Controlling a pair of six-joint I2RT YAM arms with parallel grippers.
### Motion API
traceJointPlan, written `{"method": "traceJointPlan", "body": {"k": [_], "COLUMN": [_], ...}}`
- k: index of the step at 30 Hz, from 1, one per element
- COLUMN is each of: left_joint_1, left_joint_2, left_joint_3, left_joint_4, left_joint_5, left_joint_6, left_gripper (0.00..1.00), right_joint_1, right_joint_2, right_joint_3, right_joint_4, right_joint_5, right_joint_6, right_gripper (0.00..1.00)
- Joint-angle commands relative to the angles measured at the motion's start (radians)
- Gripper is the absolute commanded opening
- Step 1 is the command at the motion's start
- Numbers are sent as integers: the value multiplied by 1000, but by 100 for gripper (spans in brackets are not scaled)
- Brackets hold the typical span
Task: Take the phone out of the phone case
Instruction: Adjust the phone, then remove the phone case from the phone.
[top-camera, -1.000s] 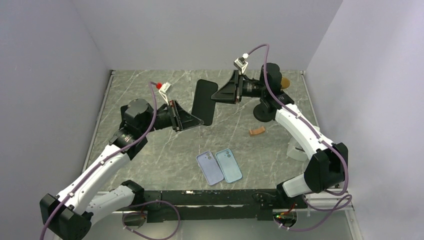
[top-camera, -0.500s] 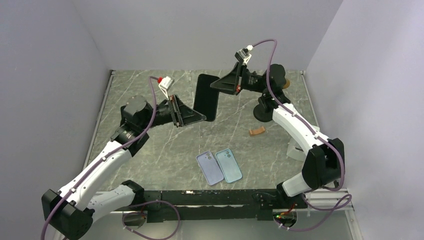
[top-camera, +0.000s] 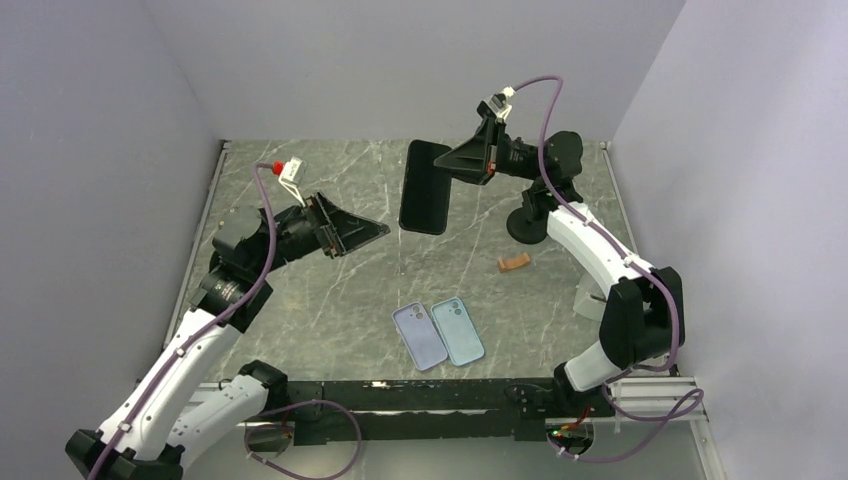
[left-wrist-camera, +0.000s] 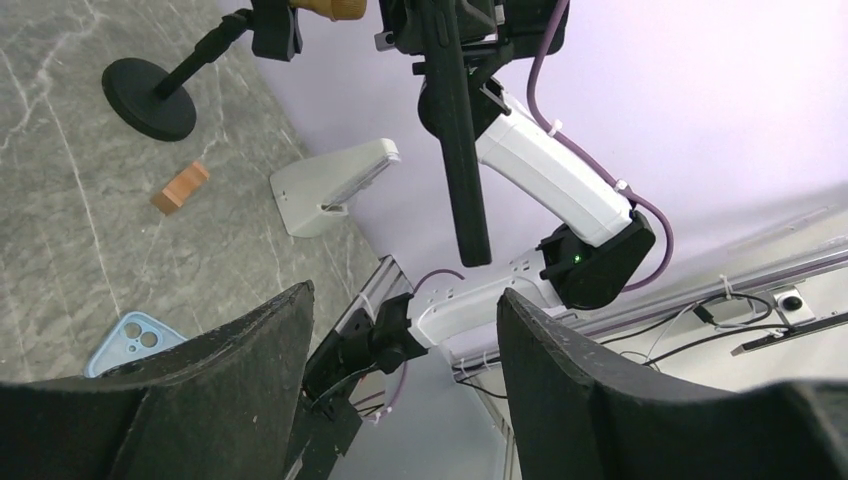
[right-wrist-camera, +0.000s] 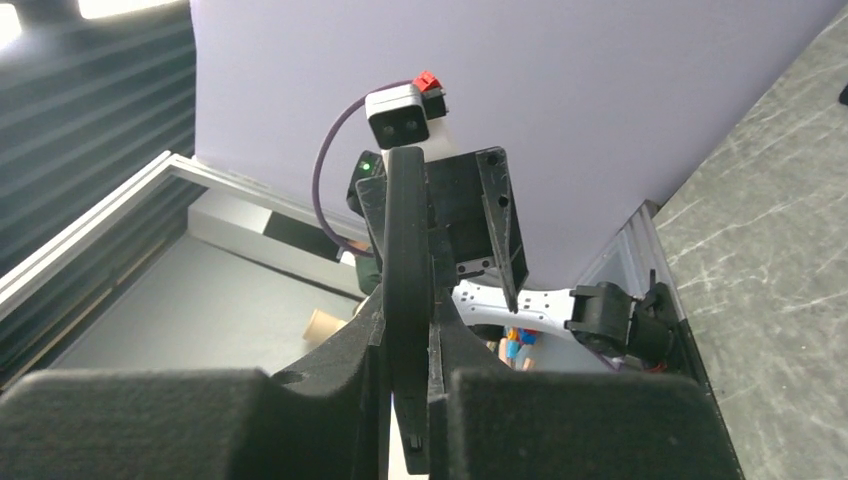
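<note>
Separation step: phone (top-camera: 424, 190), possibly still cased, hangs clamped between the right gripper's (top-camera: 447, 165) narrow jaws. Left gripper (top-camera: 378, 229), jaws wide and empty, stands apart. Next: left pinches an edge and peels.

Left arm (top-camera: 205, 325): we note it reaching forward from its base, elbow bent, wrist turned toward centre. Left gripper (top-camera: 368, 231) hangs in the air, jaws spread wide with nothing between them. In the wrist view we see both fingers (left-wrist-camera: 590, 400) well apart.

Right arm (top-camera: 600, 255): it rises steeply, forearm folded back toward centre. Right gripper (top-camera: 452, 166) points left, jaws pinched on the edge of the phone (top-camera: 425, 188), carried off the table. The two grippers face each other, apart.
</note>
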Motion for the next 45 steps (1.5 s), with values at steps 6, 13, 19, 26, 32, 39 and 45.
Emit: {"method": "traceJointPlan", "body": {"k": [6, 13, 19, 26, 32, 39, 45], "left_joint_1": [-12, -55, -74, -74, -73, -74, -73], "left_joint_2": [87, 124, 163, 238, 223, 230, 203], "left_joint_3": [80, 63, 102, 133, 110, 84, 101], "left_joint_4": [119, 205, 177, 231, 306, 377, 234], "left_joint_5": [99, 113, 105, 159, 184, 205, 186], "left_joint_6": [-5, -49, -37, -39, -56, -98, -52], "left_gripper": [72, 65, 52, 9, 5, 3, 52], "right_joint_1": [5, 6, 24, 67, 90, 106, 91], "right_joint_2": [-44, -65, -67, -81, -94, -49, -39], "right_joint_3": [43, 37, 67, 63, 31, 30, 35], "right_joint_4": [-58, -113, -154, -218, -212, -76, -40], "right_joint_5": [6, 20, 23, 63, 77, 67, 70], "right_joint_6": [-55, -100, -134, -210, -244, -149, -88], "right_gripper": [0, 0, 0, 3, 25, 20, 0]}}
